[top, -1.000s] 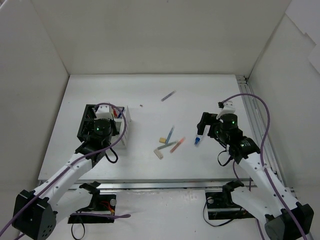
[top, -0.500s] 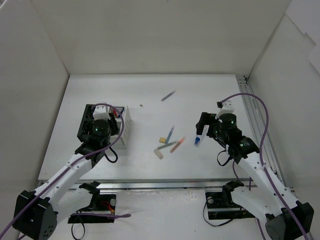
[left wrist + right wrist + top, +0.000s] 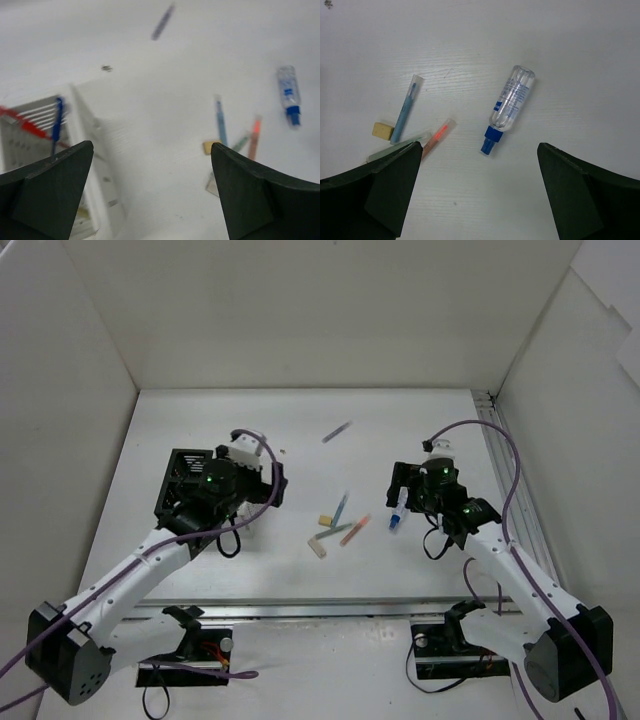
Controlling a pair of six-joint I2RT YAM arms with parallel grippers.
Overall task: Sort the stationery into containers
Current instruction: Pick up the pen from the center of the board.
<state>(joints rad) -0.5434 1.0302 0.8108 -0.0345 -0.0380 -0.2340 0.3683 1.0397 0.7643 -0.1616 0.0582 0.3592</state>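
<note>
The right fingers [image 3: 590, 195] are wide open and hold nothing, hanging above the tube [image 3: 512, 102]. The tube lies flat on the counter [image 3: 570, 50], blue cap at its near end. Just left of the tube lie a blue pen [image 3: 405, 110], an orange pen [image 3: 437, 135], a green pen [image 3: 395, 150] and an eraser [image 3: 383, 130], close together. A grey pen [image 3: 337, 431] lies alone, behind and left of the tube. Well left of the tube stand the white organiser [image 3: 95, 150], with a red pen [image 3: 30, 125] and a dark blue pen [image 3: 57, 125] inside, and the black organiser [image 3: 175, 490]. The left fingers [image 3: 45, 195], also wide open and empty, are over the white organiser's edge.
</note>
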